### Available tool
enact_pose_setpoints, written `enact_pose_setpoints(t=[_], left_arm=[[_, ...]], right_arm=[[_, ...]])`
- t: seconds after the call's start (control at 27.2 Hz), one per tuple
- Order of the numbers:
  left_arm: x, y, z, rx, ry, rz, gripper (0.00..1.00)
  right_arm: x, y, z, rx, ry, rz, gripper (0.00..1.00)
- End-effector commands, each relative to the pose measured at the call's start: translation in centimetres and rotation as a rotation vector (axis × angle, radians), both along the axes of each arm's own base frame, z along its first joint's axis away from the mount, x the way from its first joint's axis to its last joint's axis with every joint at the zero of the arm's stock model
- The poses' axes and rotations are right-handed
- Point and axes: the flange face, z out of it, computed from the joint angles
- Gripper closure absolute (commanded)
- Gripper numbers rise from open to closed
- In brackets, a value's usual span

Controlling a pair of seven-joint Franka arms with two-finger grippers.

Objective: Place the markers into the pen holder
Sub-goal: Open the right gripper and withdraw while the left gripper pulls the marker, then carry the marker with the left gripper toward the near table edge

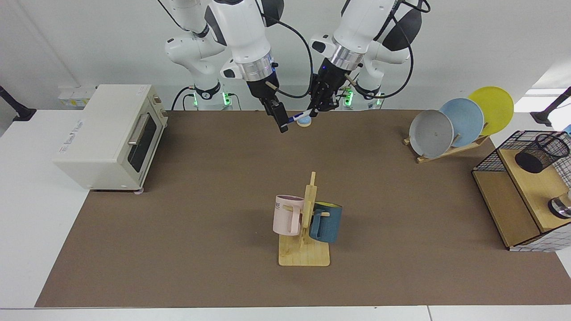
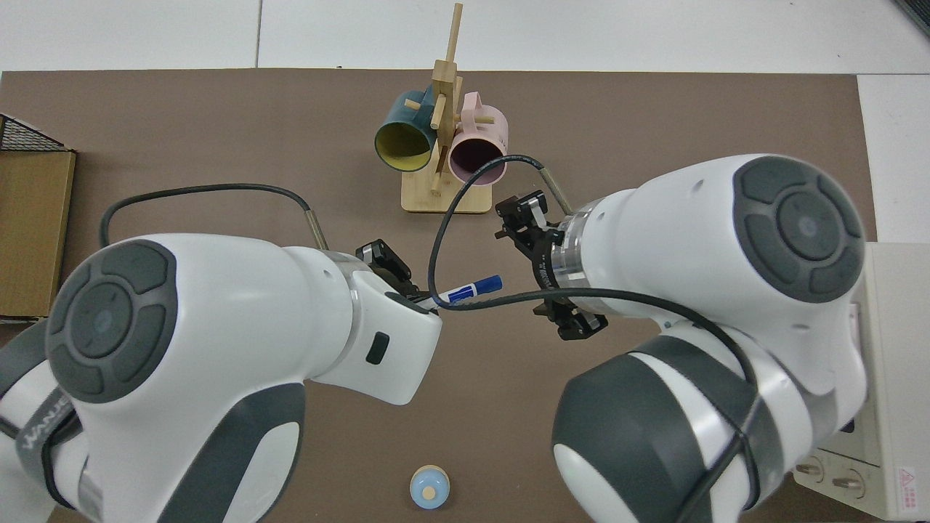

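A: At the far edge of the brown mat, between the two wrists, the marker [image 1: 298, 117] hangs in the air, well clear of the table. Who has it?

B: The left gripper [image 1: 317, 108], clamped on the white end of the barrel. The blue cap sticks out toward the right gripper [image 1: 281, 121], which sits just beside the cap. That one is open. In the top view the marker [image 2: 471, 290] pokes out from under the left wrist, nearly level.

A: And the pen holder?

B: The pen holder [image 1: 542, 154] is well apart, on the upper wooden board of the wire shelf [image 1: 490, 157]. It looks upright, mouth facing up.

A: How will the marker handle?

B: Light and stiff, I'd say, so weight is no worry. The barrel is smooth plastic and round, so it may swivel in a narrow pinch. Held by one end, the free end can droop.

A: So where should it be held?

B: Near the back end, as now, leaving the cap free to enter first. With the mouth facing up, the approach likely needs to be from above.
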Motion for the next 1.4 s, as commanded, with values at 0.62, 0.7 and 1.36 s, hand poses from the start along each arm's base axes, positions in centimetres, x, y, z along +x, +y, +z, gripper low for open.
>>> enact_pose_setpoints(t=[0.62,0.7,1.36], left_arm=[[1.2,5.0,1.3,0.147,-0.007,0.064,1.0],[1.0,5.4,1.5,0.162,0.004,0.081,1.0],[1.4,9.8,3.6,0.332,0.068,0.276,1.0]], right_arm=[[0.4,-16.1,1.7,-0.272,-0.041,0.77,0.0],[0.2,-16.6,1.7,-0.306,-0.027,0.844,0.0],[1.6,-21.3,2.9,-0.335,0.011,1.038,0.0]])
